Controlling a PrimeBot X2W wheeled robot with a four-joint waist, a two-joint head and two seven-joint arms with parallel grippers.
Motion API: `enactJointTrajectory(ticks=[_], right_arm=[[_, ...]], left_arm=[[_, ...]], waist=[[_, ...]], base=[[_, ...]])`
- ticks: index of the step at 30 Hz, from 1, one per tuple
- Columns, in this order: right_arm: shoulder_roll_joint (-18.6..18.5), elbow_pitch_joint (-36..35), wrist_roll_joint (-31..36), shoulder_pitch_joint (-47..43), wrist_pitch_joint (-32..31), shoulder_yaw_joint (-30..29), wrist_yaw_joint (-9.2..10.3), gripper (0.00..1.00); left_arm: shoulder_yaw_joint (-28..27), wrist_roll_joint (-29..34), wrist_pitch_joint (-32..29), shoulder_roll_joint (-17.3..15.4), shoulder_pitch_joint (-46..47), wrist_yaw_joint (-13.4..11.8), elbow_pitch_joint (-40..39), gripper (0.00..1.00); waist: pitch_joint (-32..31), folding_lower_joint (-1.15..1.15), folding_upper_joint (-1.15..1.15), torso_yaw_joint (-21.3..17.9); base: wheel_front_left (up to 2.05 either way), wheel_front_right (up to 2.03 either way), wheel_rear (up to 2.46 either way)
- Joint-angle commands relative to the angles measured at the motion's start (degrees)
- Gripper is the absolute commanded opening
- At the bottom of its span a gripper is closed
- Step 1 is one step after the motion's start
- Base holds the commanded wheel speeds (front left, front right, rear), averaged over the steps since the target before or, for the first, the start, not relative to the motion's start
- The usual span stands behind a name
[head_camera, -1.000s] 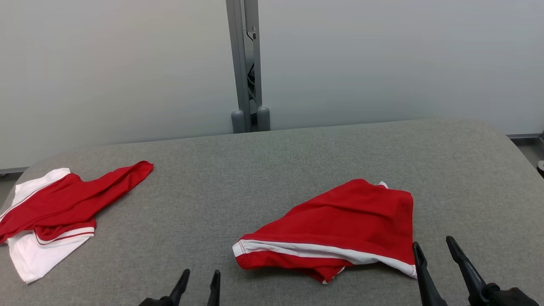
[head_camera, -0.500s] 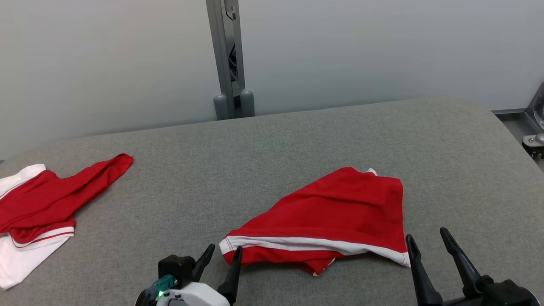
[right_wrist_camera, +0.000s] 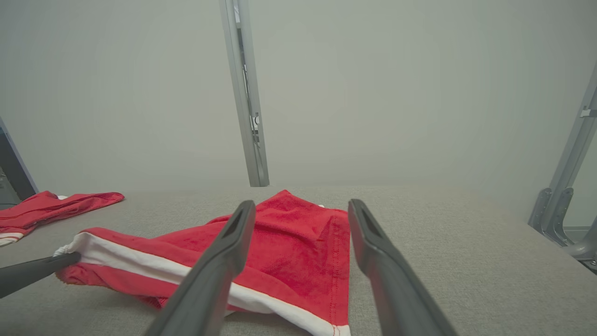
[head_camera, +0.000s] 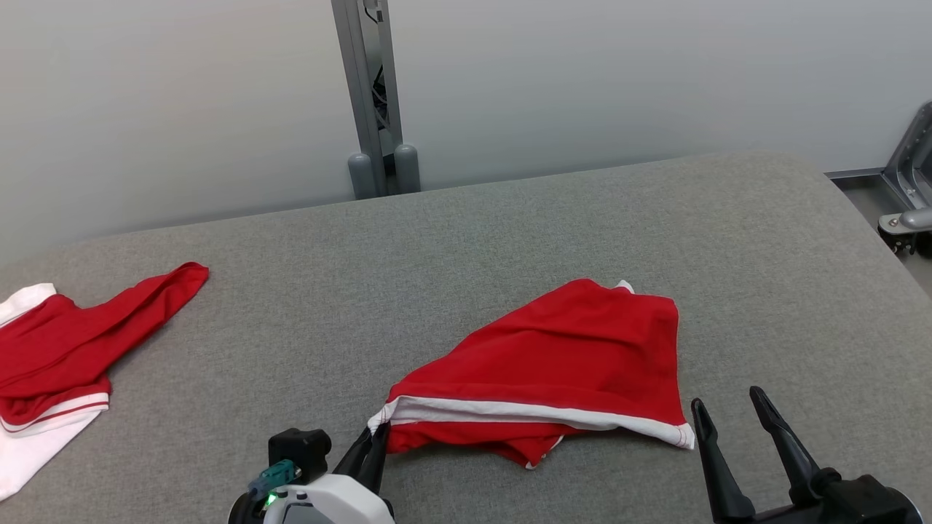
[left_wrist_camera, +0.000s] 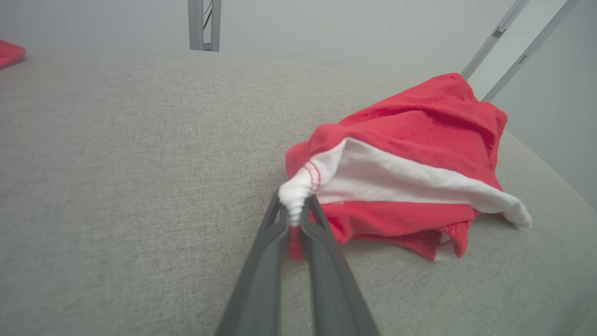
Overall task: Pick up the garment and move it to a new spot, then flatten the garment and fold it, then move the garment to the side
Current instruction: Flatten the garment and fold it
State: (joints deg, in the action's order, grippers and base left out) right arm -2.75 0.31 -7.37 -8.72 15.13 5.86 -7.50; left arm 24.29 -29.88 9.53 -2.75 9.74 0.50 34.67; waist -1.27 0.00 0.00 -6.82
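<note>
A red garment (head_camera: 561, 364) with a white band lies crumpled on the grey padded table (head_camera: 466, 240), right of centre. My left gripper (head_camera: 373, 437) is shut on the band's near left corner; in the left wrist view the bunched white fabric (left_wrist_camera: 295, 198) sits pinched between the dark fingers (left_wrist_camera: 266, 261). My right gripper (head_camera: 728, 415) stands open just off the garment's near right corner, touching nothing. From the right wrist view the garment (right_wrist_camera: 280, 247) lies ahead of the spread fingers (right_wrist_camera: 219, 270), and the left gripper's tip (right_wrist_camera: 51, 263) meets its left corner.
A second red and white garment (head_camera: 65, 349) lies at the table's far left. A grey post (head_camera: 364, 94) rises behind the table against the pale wall. Metal frame parts (head_camera: 903, 196) stand past the table's right edge.
My left gripper moved forward to the garment's left corner and shut on the white band. The head camera shifted, sliding the whole picture left. The right gripper stayed open.
</note>
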Motion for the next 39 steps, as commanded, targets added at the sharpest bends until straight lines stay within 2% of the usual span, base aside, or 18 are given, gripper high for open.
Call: enactJointTrajectory(ticks=[1, 7, 14, 18, 24, 25, 27, 29, 30, 31, 33, 36, 39], right_arm=[[-0.28, -0.14, -0.34, 0.65, 0.08, -0.44, 0.01, 1.0], [-0.3, 3.62, -1.71, 0.79, 0.07, -1.06, 0.01, 1.0], [-0.22, 21.54, -5.25, 6.47, 0.07, -3.58, 0.01, 1.0], [-0.31, 31.1, -8.97, 11.72, 0.07, -1.02, 0.01, 1.0], [-0.33, 40.9, -12.56, 17.04, 0.08, 2.46, 0.01, 1.0], [-0.34, 41.98, -13.27, 17.74, 0.07, 2.82, 0.01, 0.98], [-0.26, 44.14, -14.41, 18.41, 0.07, 3.99, 0.01, 0.8], [-0.33, 45.78, -15.51, 19.14, 0.07, 5.15, 0.01, 0.8], [-0.31, 46.62, -16.05, 19.39, 0.07, 5.9, 0.01, 0.69], [-0.31, 47.56, -16.74, 19.64, 0.07, 6.94, 0.01, 0.54], [-0.24, 49.3, -17.67, 20.19, 0.01, 9.13, 0.01, 0.0], [-0.27, 50.29, -18.35, 21.02, -0.01, 10.4, 0.01, 0.0], [-0.39, 47.22, -15.91, 21.59, 0.06, 7.76, 0.01, 0.0]], left_arm=[[0.27, -0.18, 0.32, -0.28, 1.23, 0.1, 0.17, 0.0], [0.76, 0.64, 1.18, -0.99, 1.17, 0.01, -0.84, 0.0], [0.8, 0.99, 1.58, -2.53, 0.21, -0.5, -2.74, 0.0], [1.07, 0.98, 1.43, -2.91, 0.27, -0.54, -3.53, 0.0], [1.53, 1.25, 1.48, -3.16, 1.05, -0.94, -4.4, 0.0], [1.62, 1.28, 1.47, -3.15, 1.15, -1.0, -4.52, 0.0], [1.7, 1.29, 1.53, -3.24, 1.21, -1.09, -4.72, 0.0], [1.79, 1.3, 1.55, -3.33, 1.26, -1.16, -4.96, 0.0], [1.81, 1.23, 1.51, -3.31, 1.29, -1.2, -5.06, 0.0], [1.85, 1.14, 1.35, -3.3, 1.35, -1.23, -5.12, 0.0], [1.92, 1.12, 1.24, -3.43, 1.53, -1.32, -5.26, 0.0], [2.07, 1.29, 1.31, -3.7, 1.58, -1.5, -5.34, 0.0], [2.3, 1.7, 2.04, -4.19, 1.84, -1.29, -5.96, 0.0]], waist=[[0.03, 0.0, 0.0, 0.11], [0.54, 0.0, 0.0, 0.68], [1.36, 0.0, 0.0, 1.59], [1.89, 0.0, 0.0, 2.35], [2.71, 0.0, 0.0, 3.49], [2.77, 0.0, 0.0, 3.65], [2.82, 0.0, 0.0, 3.9], [2.84, 0.0, 0.0, 4.09], [2.87, 0.0, 0.0, 4.18], [2.94, 0.0, 0.0, 4.27], [3.08, 0.0, 0.0, 4.37], [3.08, 0.0, 0.0, 4.34], [2.86, 0.0, 0.0, 4.25]], base=[[0.0, 0.0, 0.0], [0.0, 0.0, 0.0], [0.0, 0.0, 0.0], [0.0, 0.0, 0.0], [0.0, 0.0, 0.0], [0.0, 0.0, 0.0], [0.0, 0.0, 0.0], [0.0, 0.0, 0.0], [0.0, 0.0, 0.0], [0.0, 0.0, 0.0], [0.0, 0.0, 0.0], [0.0, 0.0, 0.0], [0.0, 0.0, 0.0]])
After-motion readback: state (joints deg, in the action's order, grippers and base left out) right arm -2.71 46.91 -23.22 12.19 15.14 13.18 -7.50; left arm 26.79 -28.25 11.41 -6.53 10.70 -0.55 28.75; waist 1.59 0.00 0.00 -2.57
